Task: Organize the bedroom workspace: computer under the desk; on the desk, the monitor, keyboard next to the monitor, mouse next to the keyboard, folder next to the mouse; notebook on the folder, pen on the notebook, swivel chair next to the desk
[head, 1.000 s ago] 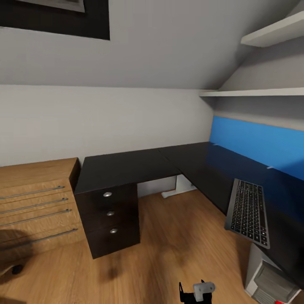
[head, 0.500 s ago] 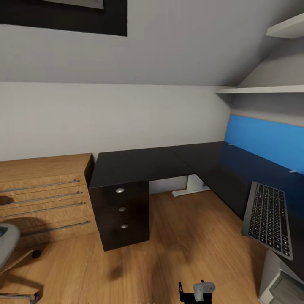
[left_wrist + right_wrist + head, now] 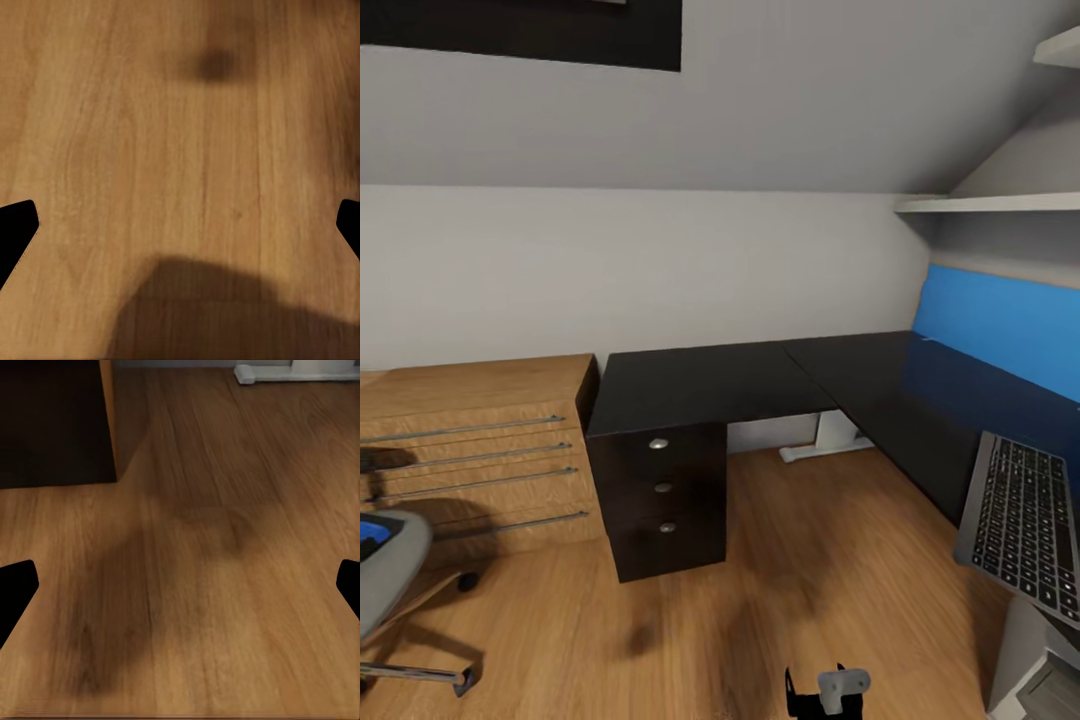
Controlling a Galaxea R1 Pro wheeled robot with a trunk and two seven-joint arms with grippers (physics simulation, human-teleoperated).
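Observation:
The black L-shaped desk fills the room's corner. The keyboard lies on the desk's right wing at its front edge. Below it, a corner of the silver-grey computer stands on the floor. The swivel chair is far left, well away from the desk, with a bit of the blue folder on its seat. My left gripper is open over bare wood floor. My right gripper is open too, over floor near the black drawer unit.
Oak drawers stand against the wall left of the desk. A black drawer unit sits under the desk's left end, and a white desk foot further right. A blue wall panel and a shelf are above the right wing.
The head camera has turned left, so the whole picture has slid right. More of the swivel chair and the folder now show; the keyboard and computer sit nearer the right edge. Nothing itself moved.

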